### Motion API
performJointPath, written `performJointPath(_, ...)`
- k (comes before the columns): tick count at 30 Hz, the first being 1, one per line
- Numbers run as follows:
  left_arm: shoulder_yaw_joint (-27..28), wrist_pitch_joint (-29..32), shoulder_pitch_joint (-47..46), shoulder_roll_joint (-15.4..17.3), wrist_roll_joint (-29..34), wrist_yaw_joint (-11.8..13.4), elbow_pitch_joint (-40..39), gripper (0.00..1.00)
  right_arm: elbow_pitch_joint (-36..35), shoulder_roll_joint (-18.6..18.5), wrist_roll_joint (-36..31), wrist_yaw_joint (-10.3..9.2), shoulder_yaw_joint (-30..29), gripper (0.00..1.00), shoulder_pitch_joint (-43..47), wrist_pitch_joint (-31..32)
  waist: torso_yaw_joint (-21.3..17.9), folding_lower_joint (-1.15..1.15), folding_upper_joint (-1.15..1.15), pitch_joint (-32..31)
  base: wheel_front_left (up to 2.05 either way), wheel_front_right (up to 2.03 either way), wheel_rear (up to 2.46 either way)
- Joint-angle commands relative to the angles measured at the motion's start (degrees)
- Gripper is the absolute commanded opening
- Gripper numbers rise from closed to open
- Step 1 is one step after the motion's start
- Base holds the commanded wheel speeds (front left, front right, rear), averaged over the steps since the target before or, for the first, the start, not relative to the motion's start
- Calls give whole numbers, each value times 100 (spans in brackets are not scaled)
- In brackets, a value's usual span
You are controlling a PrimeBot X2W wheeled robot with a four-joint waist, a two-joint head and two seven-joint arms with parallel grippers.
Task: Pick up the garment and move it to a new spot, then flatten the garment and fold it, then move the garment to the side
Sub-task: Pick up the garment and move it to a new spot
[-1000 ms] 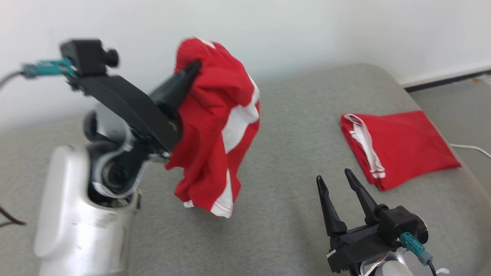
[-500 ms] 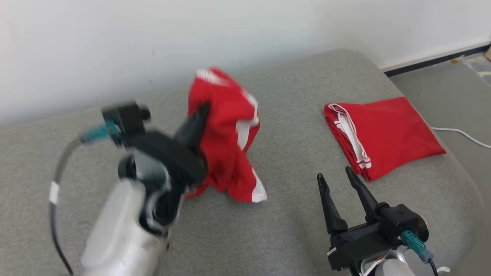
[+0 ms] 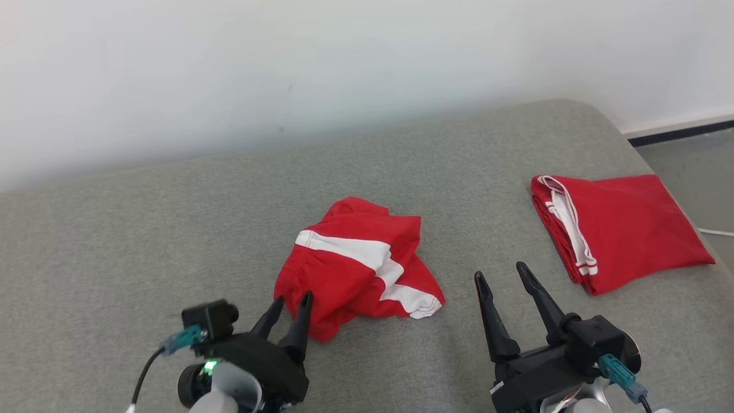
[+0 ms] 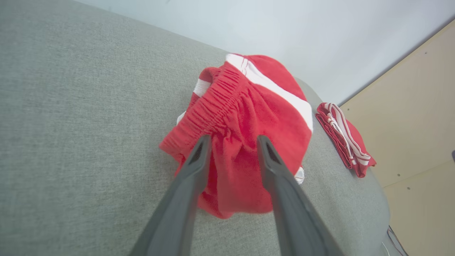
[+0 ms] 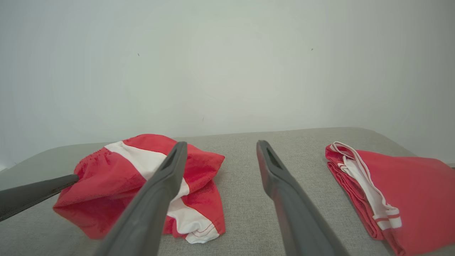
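Note:
The garment (image 3: 355,269), red shorts with white stripes, lies crumpled in a heap on the grey padded surface (image 3: 143,241). In the left wrist view the garment (image 4: 249,106) shows its gathered waistband toward me. My left gripper (image 3: 291,302) is low at the heap's near-left edge, open. Its tips sit against the cloth, and its fingers stand apart (image 4: 234,142) with red fabric lying between them. My right gripper (image 3: 500,272) hovers open and empty to the right of the heap. In the right wrist view the garment (image 5: 103,174) sits left of that gripper (image 5: 221,143).
A second red garment (image 3: 625,229), folded flat, lies at the far right of the surface, near its rounded edge. Behind the surface rises a white wall. A white cable (image 3: 717,232) runs over the floor at the right.
My left arm came down from holding the garment up in the air. The garment now rests on the surface and the left fingers have parted. The head camera shifted.

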Motion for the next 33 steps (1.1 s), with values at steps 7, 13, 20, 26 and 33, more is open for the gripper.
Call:
performJointPath(7, 182, -1019, 603, 250, 280, -100, -336, 100, -62, -8, 23, -13, -106, 100, 192, 34, 362, 0, 0, -220, 0, 0, 0)
performJointPath(13, 536, -1198, 1160, 546, 900, 28, -1138, 100, -97, -73, -21, -13, -387, 100, 347, 61, 561, 0, 0, -305, 0, 0, 0)
performJointPath(20, 1412, -1199, 2036, 412, 1682, 149, -2167, 100, 85, -317, -73, -13, -773, 100, 535, 90, 809, 0, 0, -365, 0, 0, 0)
performJointPath(26, 1782, -1200, 2398, 363, 2148, 78, -2378, 100, 305, -442, 7, -13, -902, 100, 547, 37, 914, 0, 0, -392, 0, 0, 0)
performJointPath(33, 2029, -1201, 2768, 267, 2441, -16, -2468, 100, 436, -409, 53, -13, -947, 100, 643, -5, 938, 0, 0, -425, 0, 0, 0)
